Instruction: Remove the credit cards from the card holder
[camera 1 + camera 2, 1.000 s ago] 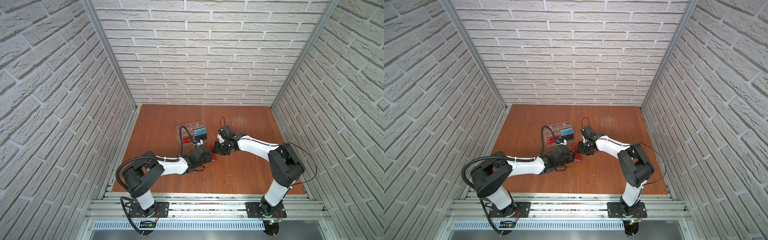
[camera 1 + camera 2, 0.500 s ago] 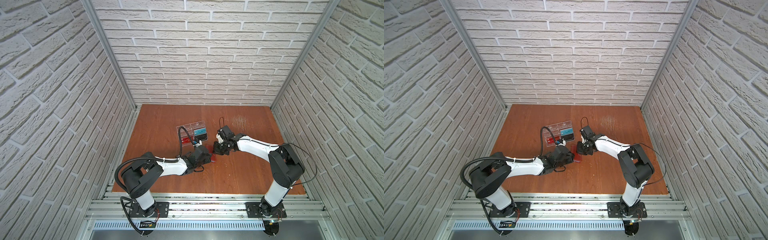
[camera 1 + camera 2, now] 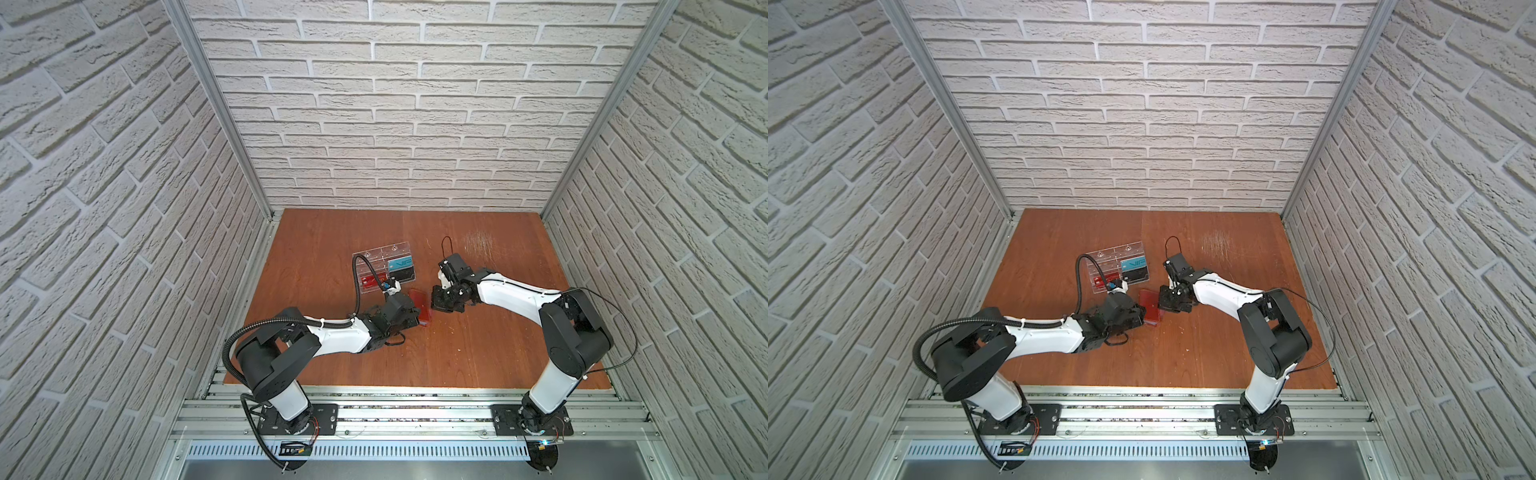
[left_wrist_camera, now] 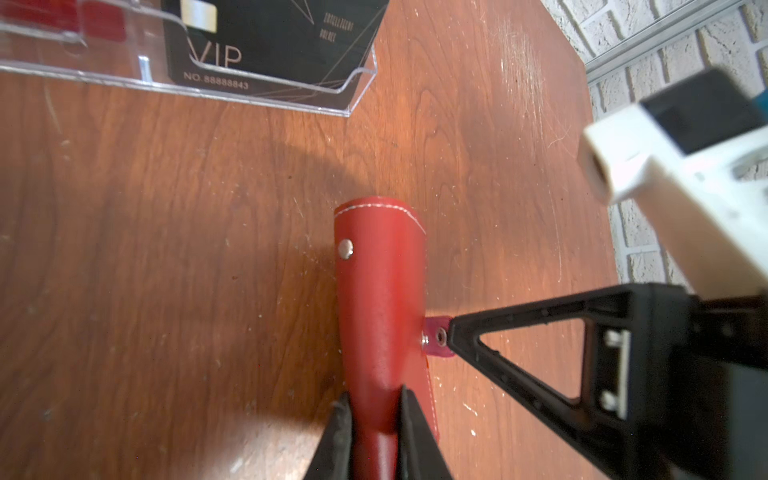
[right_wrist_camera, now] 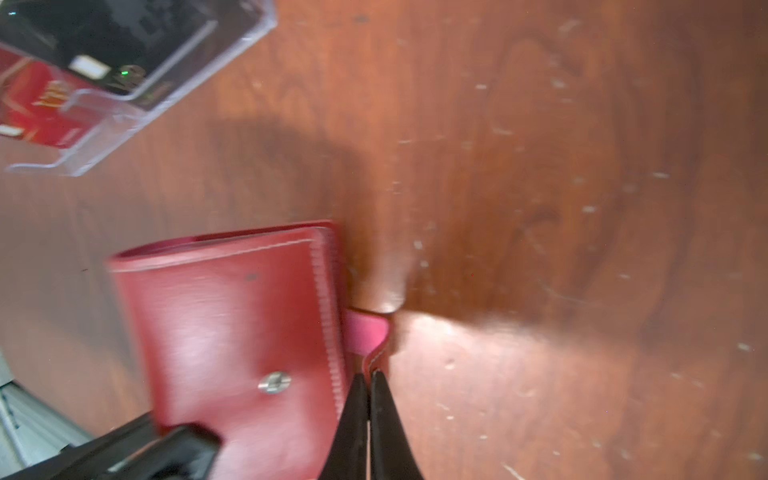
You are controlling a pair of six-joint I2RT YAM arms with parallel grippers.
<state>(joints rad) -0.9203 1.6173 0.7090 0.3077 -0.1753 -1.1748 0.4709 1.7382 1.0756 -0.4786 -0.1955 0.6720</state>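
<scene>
The card holder (image 3: 419,305) (image 3: 1150,305) is a small red wallet held closed above the wooden table between my two arms. My left gripper (image 4: 374,401) (image 3: 409,318) is shut on one end of it, pinching the red cover (image 4: 380,291). My right gripper (image 5: 368,376) (image 3: 434,305) is shut on the holder's snap tab (image 5: 368,332) (image 4: 436,340), which sticks out from its side. The metal snap stud (image 5: 274,382) shows bare on the cover. No credit cards show in the closed holder; whatever is inside is hidden.
A clear acrylic rack (image 3: 384,266) (image 4: 208,83) stands just behind the holder, with a teal VIP card (image 3: 400,264), a black VIP card (image 4: 266,37) and a red card (image 3: 370,281) in it. White brick walls enclose the table (image 3: 478,353).
My right gripper has shut on the snap tab. Both arms have stayed almost where they were, and the left gripper keeps its hold.
</scene>
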